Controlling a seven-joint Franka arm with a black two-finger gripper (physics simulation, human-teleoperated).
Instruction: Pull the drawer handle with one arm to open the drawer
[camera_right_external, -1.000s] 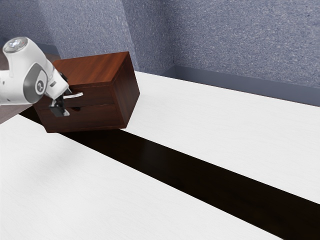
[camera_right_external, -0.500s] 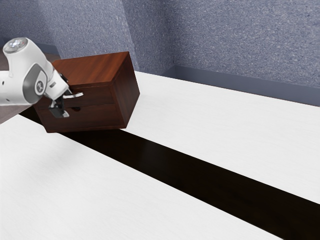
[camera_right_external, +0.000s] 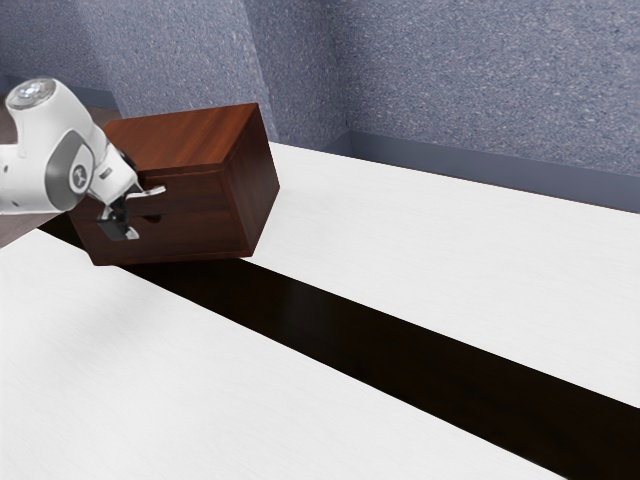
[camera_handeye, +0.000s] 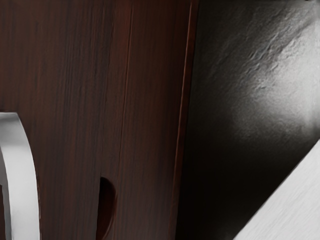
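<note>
Just one cabinet, one handle, one pincer

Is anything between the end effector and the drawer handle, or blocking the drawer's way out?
Nothing visible. The end effector sits right at the handle, and nothing stands in front of the drawer.

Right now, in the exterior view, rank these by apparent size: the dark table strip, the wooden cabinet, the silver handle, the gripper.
1. dark table strip, largest
2. wooden cabinet
3. gripper
4. silver handle, smallest
</note>
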